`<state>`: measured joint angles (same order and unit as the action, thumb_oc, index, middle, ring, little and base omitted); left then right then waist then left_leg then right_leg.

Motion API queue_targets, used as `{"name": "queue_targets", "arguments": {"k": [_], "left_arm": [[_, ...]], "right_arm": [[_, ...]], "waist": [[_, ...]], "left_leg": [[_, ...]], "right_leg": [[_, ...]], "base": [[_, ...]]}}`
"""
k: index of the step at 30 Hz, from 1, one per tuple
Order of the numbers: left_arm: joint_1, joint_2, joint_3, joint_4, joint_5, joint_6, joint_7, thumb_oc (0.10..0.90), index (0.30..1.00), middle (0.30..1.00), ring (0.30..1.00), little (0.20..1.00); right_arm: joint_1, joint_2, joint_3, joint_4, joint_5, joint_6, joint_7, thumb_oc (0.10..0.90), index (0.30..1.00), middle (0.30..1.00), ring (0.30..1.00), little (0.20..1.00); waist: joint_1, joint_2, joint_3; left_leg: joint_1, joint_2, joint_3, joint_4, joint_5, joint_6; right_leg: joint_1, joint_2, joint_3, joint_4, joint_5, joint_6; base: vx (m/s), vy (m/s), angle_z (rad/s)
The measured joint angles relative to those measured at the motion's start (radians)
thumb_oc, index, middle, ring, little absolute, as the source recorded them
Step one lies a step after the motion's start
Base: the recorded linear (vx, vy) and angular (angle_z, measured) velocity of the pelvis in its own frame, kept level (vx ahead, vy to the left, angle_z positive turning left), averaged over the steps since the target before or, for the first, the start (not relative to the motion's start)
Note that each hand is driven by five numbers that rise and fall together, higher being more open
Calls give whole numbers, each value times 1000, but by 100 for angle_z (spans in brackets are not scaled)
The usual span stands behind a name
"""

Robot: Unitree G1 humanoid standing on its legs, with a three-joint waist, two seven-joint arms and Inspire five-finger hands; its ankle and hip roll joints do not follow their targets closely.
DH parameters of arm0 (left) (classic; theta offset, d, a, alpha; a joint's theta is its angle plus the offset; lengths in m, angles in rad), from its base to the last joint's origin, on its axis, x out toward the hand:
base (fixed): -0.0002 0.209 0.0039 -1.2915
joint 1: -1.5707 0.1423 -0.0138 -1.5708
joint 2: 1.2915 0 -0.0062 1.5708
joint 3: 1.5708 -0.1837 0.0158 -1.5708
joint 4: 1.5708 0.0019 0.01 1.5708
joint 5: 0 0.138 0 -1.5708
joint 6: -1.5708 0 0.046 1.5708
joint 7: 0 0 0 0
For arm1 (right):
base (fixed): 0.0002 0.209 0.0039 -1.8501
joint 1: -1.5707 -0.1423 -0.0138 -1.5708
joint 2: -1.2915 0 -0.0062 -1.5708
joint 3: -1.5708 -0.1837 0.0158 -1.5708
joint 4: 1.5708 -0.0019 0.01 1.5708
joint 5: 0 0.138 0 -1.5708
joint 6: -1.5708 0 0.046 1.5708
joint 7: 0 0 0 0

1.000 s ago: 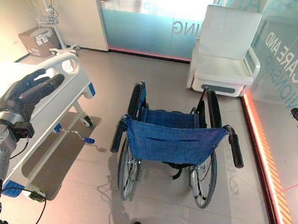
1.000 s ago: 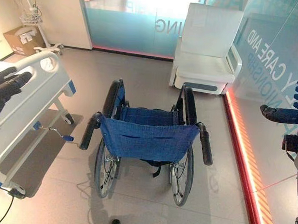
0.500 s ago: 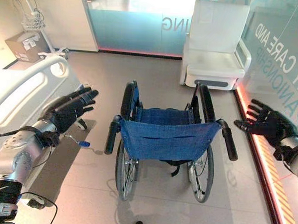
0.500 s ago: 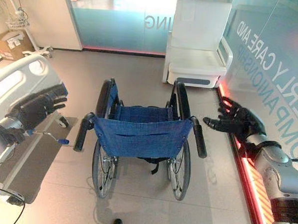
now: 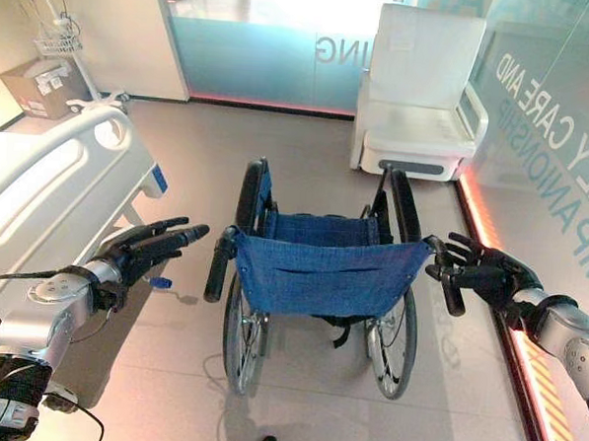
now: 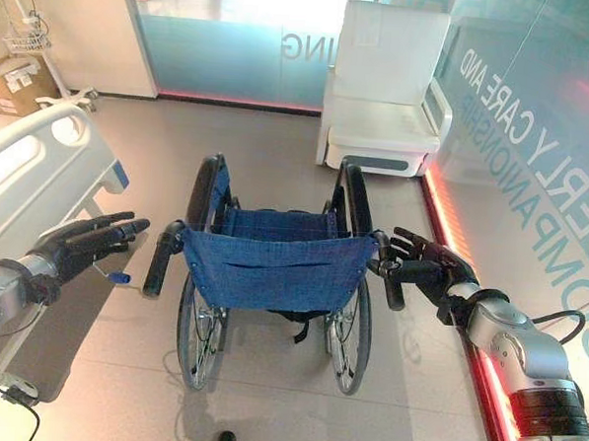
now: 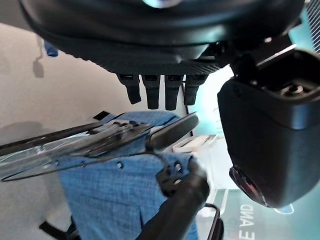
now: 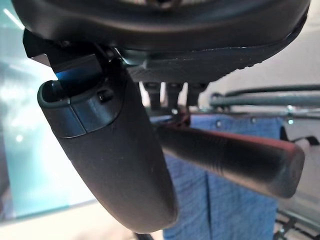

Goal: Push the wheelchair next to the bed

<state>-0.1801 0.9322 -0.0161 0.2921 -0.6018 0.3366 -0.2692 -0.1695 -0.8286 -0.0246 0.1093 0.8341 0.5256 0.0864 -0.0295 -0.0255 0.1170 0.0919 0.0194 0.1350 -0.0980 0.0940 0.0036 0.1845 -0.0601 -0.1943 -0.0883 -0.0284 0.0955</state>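
- Left eye view: the blue-seated wheelchair [image 5: 321, 281] stands mid-floor with its back to the robot, the bed [image 5: 54, 183] to its left and well apart, a white armchair [image 5: 420, 89] beyond it against the far glass wall. The left hand [image 5: 147, 249], fingers straight and spread, hovers just left of the left push handle [image 5: 218, 266] and holds nothing. The right hand [image 5: 484, 278] is at the right push handle [image 5: 447, 278], fingers loosely spread, apparently touching it but not wrapped round it.
- Right eye view: the same scene, with a cardboard box [image 6: 15, 82] in the far left corner by the wall.
- Left wrist view: the fingers point out straight, and the left push handle lies past them, not enclosed.
- Right wrist view: the right push handle runs between thumb and fingers, which are not curled onto it.
- Step in hand, as judged: reaching for the handles, before any push. The next move calls for both hands to close on the grips, then a forward push steered left towards the bed.
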Motion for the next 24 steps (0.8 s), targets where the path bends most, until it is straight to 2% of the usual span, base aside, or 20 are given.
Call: {"name": "queue_targets", "arguments": {"k": [7,16,24], "left_arm": [[0,-2,-3,-40,4,9,30,800,900,900,900,900],[0,-19,-5,-49,10,13,37,800,900,900,900,900],[0,-35,-22,-73,10,19,71,800,900,900,900,900]], "right_arm": [[0,25,39,0,24,16,-55,800,900,900,900,900],[-3,37,40,-1,48,34,-96,800,900,900,900,900],[-47,97,82,4,46,34,-229,800,900,900,900,900]], "waist": [[2,-2,0],[4,-2,0],[5,-2,-1]], "left_leg": [[2,0,1,0,0,0],[8,0,0,0,0,0],[18,1,0,0,0,0]], "right_leg": [[3,1,-2,0,1,-1],[10,0,-3,0,1,-1],[19,-1,-5,0,1,-1]], "base": [[0,2,0],[0,0,0],[0,0,0]]}}
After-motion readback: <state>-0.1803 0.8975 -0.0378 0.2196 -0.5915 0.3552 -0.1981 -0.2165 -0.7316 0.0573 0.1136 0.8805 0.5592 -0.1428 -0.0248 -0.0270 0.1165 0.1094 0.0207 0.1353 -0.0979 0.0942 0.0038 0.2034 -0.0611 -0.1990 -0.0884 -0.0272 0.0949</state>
